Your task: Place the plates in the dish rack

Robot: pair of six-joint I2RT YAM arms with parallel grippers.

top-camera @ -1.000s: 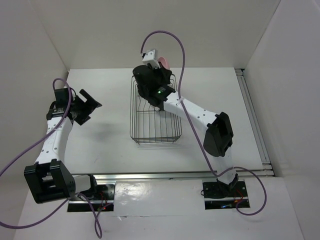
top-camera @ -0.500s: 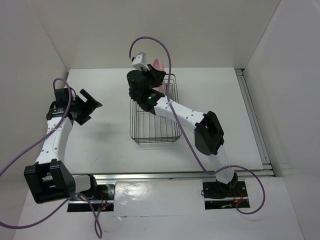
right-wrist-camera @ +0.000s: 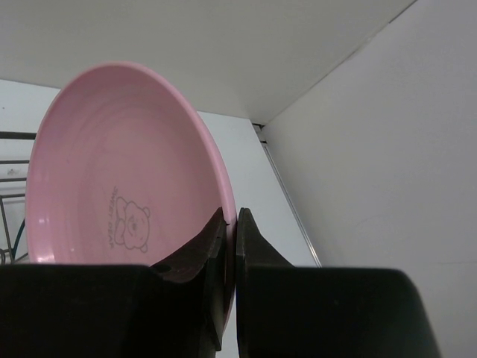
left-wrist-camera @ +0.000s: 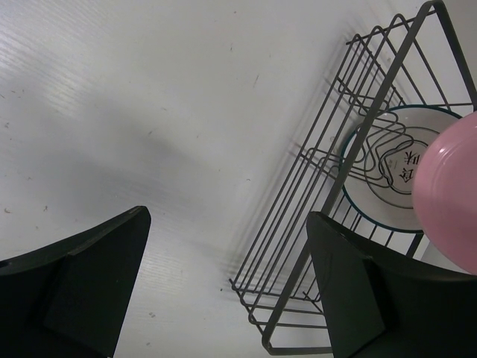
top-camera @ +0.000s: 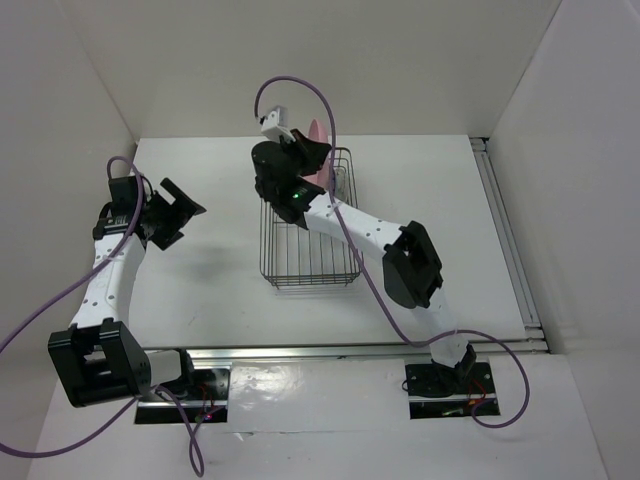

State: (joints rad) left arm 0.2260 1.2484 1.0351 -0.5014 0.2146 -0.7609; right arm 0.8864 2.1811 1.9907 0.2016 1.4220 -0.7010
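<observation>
The right gripper [right-wrist-camera: 229, 221] has edged left over the dish rack [top-camera: 311, 283]. Its fingers [right-wrist-camera: 203, 255] pinch the rim of the pink plate [right-wrist-camera: 119, 186], which rises to their upper left.

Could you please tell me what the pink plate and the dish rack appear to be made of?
The pink plate looks like plastic or melamine, though glazed ceramic is possible. Its surface is even and softly glossy, with a faint printed bear. The dish rack looks like thin metal wire with a dark coating, judging by its slim bent rods and dull sheen.
</observation>
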